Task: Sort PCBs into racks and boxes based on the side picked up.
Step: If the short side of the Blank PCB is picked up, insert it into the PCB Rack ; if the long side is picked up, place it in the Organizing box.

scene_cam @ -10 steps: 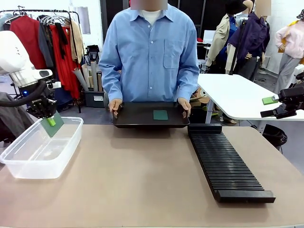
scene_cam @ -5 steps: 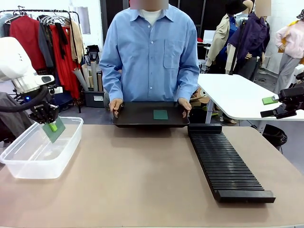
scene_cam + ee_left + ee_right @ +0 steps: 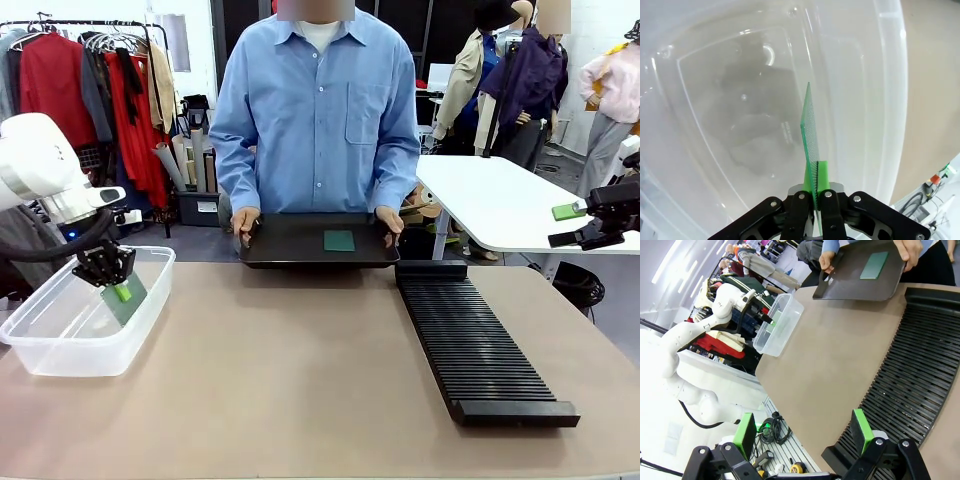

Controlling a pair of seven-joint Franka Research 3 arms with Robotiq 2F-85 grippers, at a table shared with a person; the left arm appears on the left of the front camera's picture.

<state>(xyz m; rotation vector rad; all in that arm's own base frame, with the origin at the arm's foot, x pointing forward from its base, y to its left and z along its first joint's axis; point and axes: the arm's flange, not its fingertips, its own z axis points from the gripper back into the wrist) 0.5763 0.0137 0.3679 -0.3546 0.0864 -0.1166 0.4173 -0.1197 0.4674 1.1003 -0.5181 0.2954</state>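
Green board (image 3: 126, 298) is pinched near its upper edge by the left claw (image 3: 118, 291), clenched on it with a green pad on either side. Board hangs tilted inside the clear box (image 3: 60, 345), lower end down in the tub near its right wall; can't tell if it touches the bottom. Left wrist view: board edge-on between the fingers, box floor beyond. Box sits at the left side of the table (image 3: 300, 390). Second board (image 3: 339, 241) lies flat on a black tray (image 3: 285, 248) at the far edge, held by the person's right hand (image 3: 243, 221) and the person's left hand (image 3: 388, 222), one at each end. Black slotted rack (image 3: 470, 340) lies on the table's right, far end just beside the tray's corner. Right claw (image 3: 570, 225) hangs off past the table's right side, fingers spread, gripping nothing.
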